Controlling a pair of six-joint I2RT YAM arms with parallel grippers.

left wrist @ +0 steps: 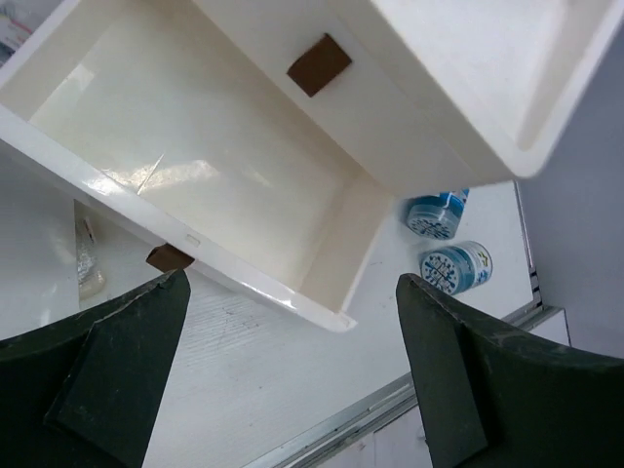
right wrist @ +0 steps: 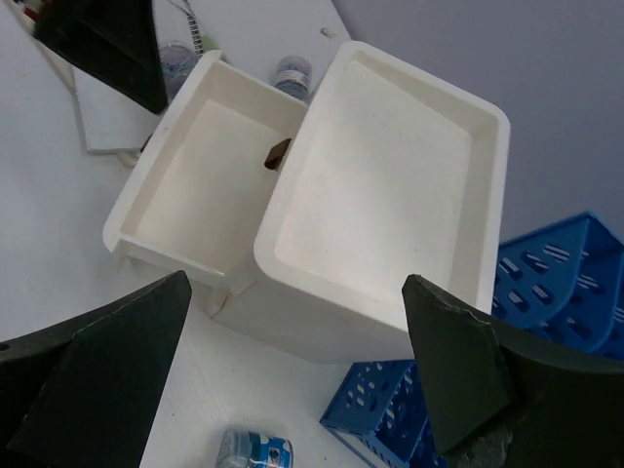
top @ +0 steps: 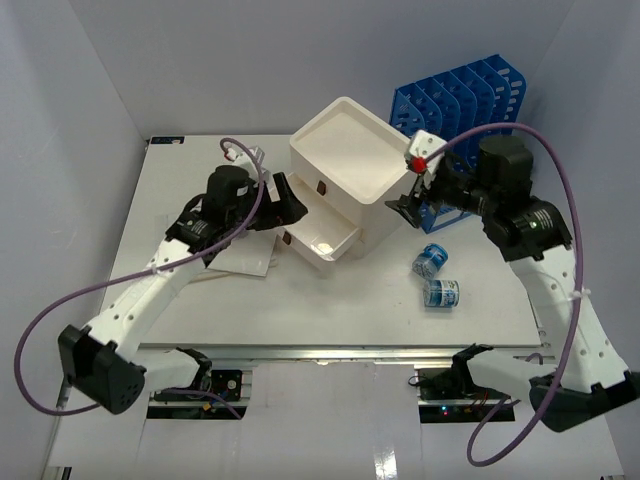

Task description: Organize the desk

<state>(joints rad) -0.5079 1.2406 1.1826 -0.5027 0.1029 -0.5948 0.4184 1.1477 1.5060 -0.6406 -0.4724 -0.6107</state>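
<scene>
Both wide and empty, left gripper [left wrist: 292,281] and right gripper [right wrist: 297,281] flank the drawer box [top: 345,160] at 12 o'clock on the counter [top: 330,310]; bottom drawer [top: 322,243] stands open, so stowing seems in hand, next calling for a grasp on a blue canister [top: 429,262] at 4 o'clock.

Table [top: 350,305]: large flat white rectangular top, lying level. It fills the middle of the overhead view, reaching from the left side to the right. The metal-railed front edge runs across the lower part of the frame. Surface smooth, slightly glossy.
</scene>
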